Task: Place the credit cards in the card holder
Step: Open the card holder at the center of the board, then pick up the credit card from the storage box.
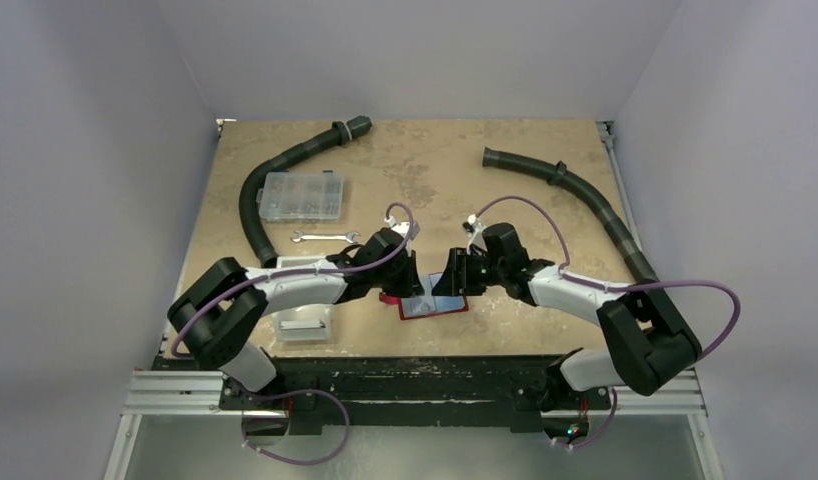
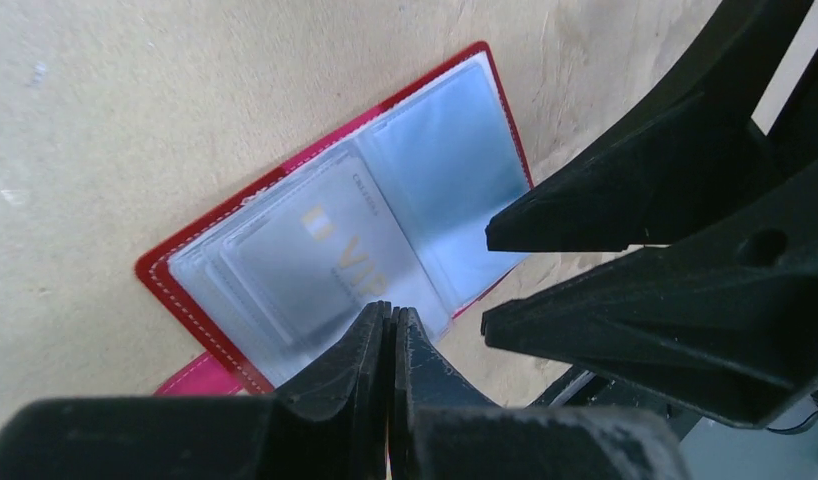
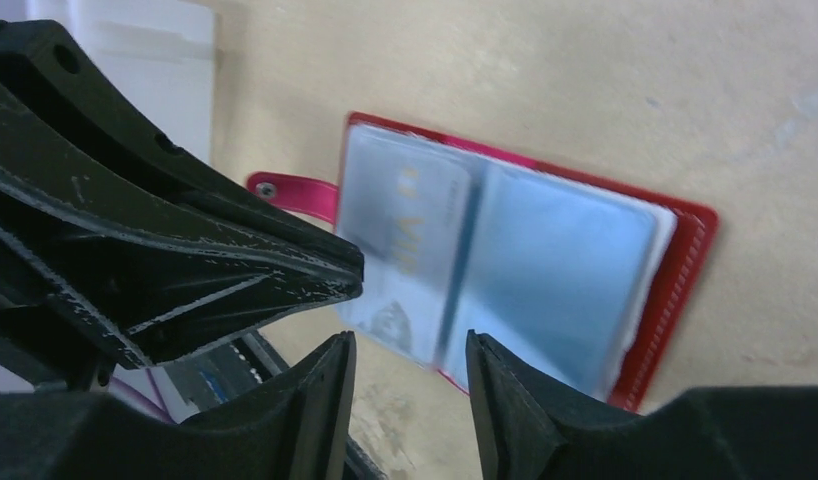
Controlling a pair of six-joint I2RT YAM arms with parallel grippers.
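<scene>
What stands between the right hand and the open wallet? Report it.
Nothing visible. The clear pages of the wallet show bare under the open right hand. The shut left hand sits close at the wallet's edge, beside that path rather than across it.

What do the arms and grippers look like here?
The left arm and right arm match: white link shells between bulky black joint housings, with a purple cable looping out along each. The left gripper and right gripper are matte black, with tapered wedge fingers, scuffed pale at edges. No markings visible.
</scene>
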